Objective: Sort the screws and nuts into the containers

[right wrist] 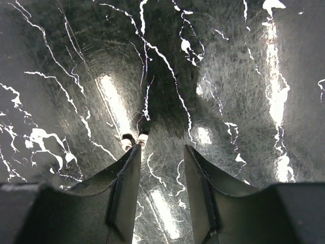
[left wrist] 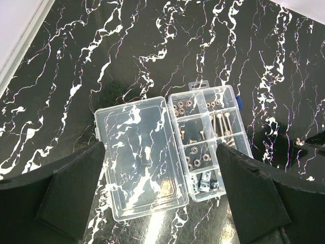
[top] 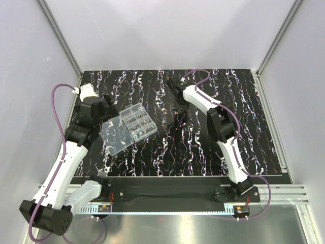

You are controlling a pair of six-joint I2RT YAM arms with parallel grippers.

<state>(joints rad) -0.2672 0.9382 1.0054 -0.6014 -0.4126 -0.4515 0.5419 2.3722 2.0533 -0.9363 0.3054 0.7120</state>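
Black tabletop (top: 203, 152) veined with white, pale walls behind.

- The clear organiser box (left wrist: 208, 142) is laid open, its lid (left wrist: 139, 157) folded flat on the side turned away from the right arm. The compartments are partly stocked: long screws (left wrist: 222, 124) in one, nuts (left wrist: 199, 162) in others.
- Above the box the left gripper (left wrist: 160, 146) is held high. Its fingers are spread wide and nothing is carried between them.
- To the right of the box, and apart from it, the right gripper (right wrist: 162, 148) is set low over bare table. Its jaws are seen part open, the gap between them is empty, and nothing is gripped.

Relation that matters: two tiny pale metal pieces are seen on the table just past the tip of the finger on the left of the right wrist view. They are therefore not inside the gap, but off to that finger's side and slightly ahead. Whether they are screws or nuts cannot be told, as they are too small and blurred. Their long axes cannot be read either.

Judgement: the right arm is by far the nearer to the pieces, while the left is occupied over the box. Before any squeeze, a small sideways shift toward that finger's side and a slight advance are probably needed, so that a piece is bracketed by both pads. A carry back toward the box would then be called for.
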